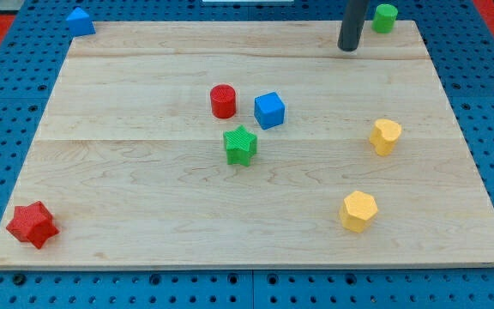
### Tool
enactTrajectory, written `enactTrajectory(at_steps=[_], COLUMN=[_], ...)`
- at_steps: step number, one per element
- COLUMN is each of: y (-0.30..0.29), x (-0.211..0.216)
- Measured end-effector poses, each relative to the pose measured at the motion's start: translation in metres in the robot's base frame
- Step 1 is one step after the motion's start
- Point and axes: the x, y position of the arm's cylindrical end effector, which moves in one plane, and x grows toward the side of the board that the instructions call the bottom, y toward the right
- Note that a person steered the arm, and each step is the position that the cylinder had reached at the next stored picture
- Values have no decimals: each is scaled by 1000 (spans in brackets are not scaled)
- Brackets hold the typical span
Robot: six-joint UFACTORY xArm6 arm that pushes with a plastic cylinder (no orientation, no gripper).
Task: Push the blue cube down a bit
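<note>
The blue cube (269,110) sits near the middle of the wooden board (144,197). A red cylinder (222,100) stands just to its left and a green star (240,144) lies just below and left of it. My tip (347,48) is at the view's top right, well above and to the right of the blue cube, touching no block.
A green cylinder (385,17) is at the top right next to my rod. A blue block (80,21) sits at the top left corner. A red star (32,225) is at the bottom left. Two yellow blocks (385,136) (358,210) lie on the right.
</note>
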Motion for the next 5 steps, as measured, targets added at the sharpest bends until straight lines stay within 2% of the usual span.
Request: enactTrajectory(at_steps=[2,3,5], y=[-115,-117,-172], x=[25,88,156])
